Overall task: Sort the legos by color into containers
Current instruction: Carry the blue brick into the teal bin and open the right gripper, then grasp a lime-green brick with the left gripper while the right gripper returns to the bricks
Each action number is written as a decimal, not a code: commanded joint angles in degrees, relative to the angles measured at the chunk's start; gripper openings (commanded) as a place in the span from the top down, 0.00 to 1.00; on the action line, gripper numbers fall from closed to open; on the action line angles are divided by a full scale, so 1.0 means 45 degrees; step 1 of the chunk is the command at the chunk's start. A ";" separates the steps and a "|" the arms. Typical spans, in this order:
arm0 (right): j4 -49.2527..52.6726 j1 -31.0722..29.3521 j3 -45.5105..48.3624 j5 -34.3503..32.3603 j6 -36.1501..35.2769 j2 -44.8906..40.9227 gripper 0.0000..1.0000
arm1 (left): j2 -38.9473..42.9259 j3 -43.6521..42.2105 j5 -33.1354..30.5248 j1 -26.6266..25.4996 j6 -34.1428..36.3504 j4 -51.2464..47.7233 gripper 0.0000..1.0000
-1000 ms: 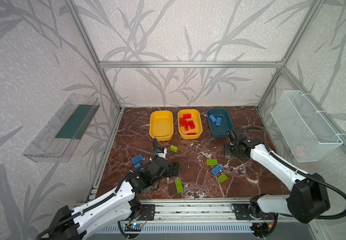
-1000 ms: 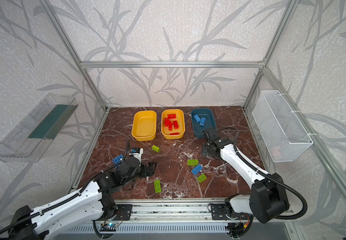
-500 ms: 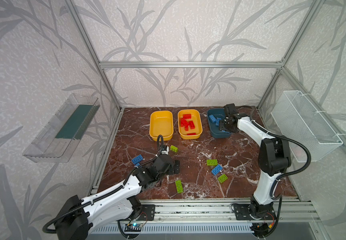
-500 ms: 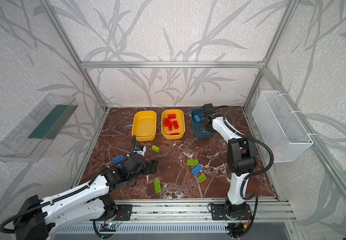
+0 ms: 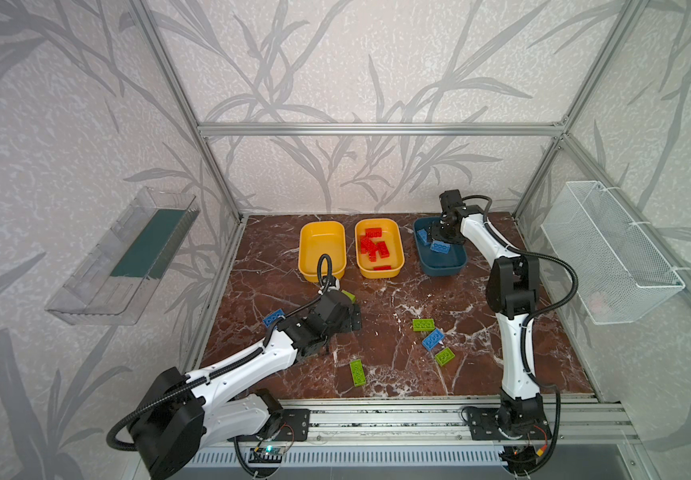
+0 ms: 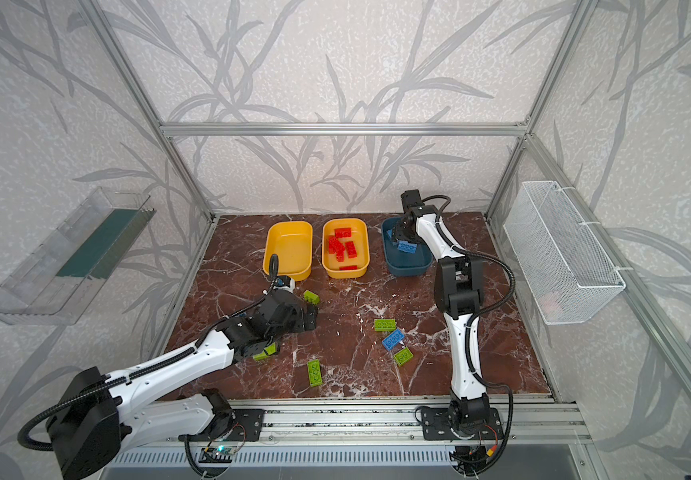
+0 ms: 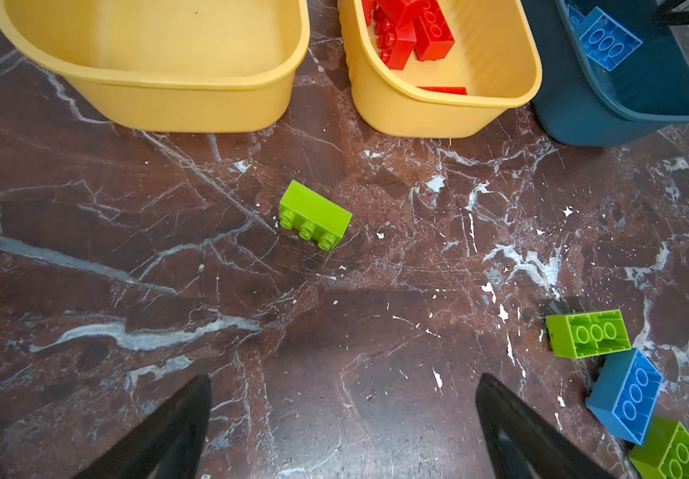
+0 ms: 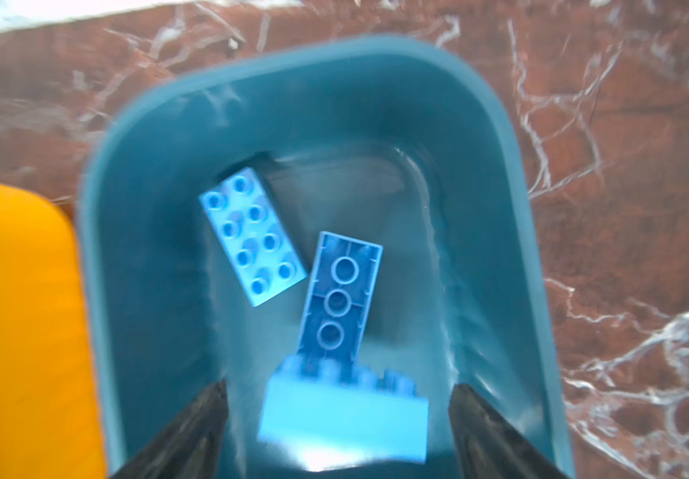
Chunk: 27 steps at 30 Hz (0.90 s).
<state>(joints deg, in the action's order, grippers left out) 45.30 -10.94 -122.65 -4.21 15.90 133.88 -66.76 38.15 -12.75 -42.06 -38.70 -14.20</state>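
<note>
The left tool (image 7: 344, 385) is spread wide with nothing between its fingers, low over the marble worktop (image 5: 381, 303). Straight ahead of it, well clear of both fingertips and roughly on its centre line, a lime-green brick (image 7: 313, 215) lies on its side with its studs turned toward the tool. Beyond that brick the empty yellow tub (image 7: 148, 99) and the yellow tub of red bricks (image 7: 417, 116) sit side by side. The teal tub (image 7: 603, 124) is next along, toward the right arm.

Off to the left tool's flank on the right arm's side, three bricks lie close together in a row with their hollow undersides showing: a green brick (image 7: 587, 334), a blue brick (image 7: 624, 398) and a second green brick (image 7: 666, 452). Behind the left tool, nearer the rail, a long green brick (image 5: 357, 372) lies flat with its studs up. A lone blue brick (image 5: 274, 318) rests beside the left forearm on the wall side. In a top view a further green piece (image 6: 264, 352) shows under the left wrist.

The right tool (image 8: 339, 387) hangs over the teal tub with its jaws spread. A light-blue brick (image 8: 342, 419), blurred, sits between the fingers with a gap on either side and touches neither. Whether it rests on the tub floor or is in the air cannot be told. Ahead of this tool, inside the same tub, lie a studs-up blue brick (image 8: 251, 236) and an underside-up blue brick (image 8: 340, 298). The near end of the underside-up one meets the blurred one.
</note>
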 commanded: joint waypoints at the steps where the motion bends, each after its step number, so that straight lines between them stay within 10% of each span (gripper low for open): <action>1: 0.0891 -0.0313 0.0303 0.0127 -0.0372 -0.1291 0.10 | -0.0331 0.0451 -0.0085 0.0088 -0.0514 -0.0104 0.01; 15: -0.2496 -0.2310 1.2347 0.1756 0.1014 -1.0847 0.05 | -0.2584 0.1949 0.0094 0.0356 -0.2903 -0.0741 0.01; 27: -0.3494 -0.2745 1.6126 0.2805 0.1758 -1.4827 0.04 | -0.5467 0.4023 -0.0320 0.1283 -0.4158 -0.1340 0.03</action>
<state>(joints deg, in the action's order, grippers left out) 32.84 -23.20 -50.96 6.52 22.59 69.60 -89.41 54.59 -12.80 -37.28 -54.28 -18.20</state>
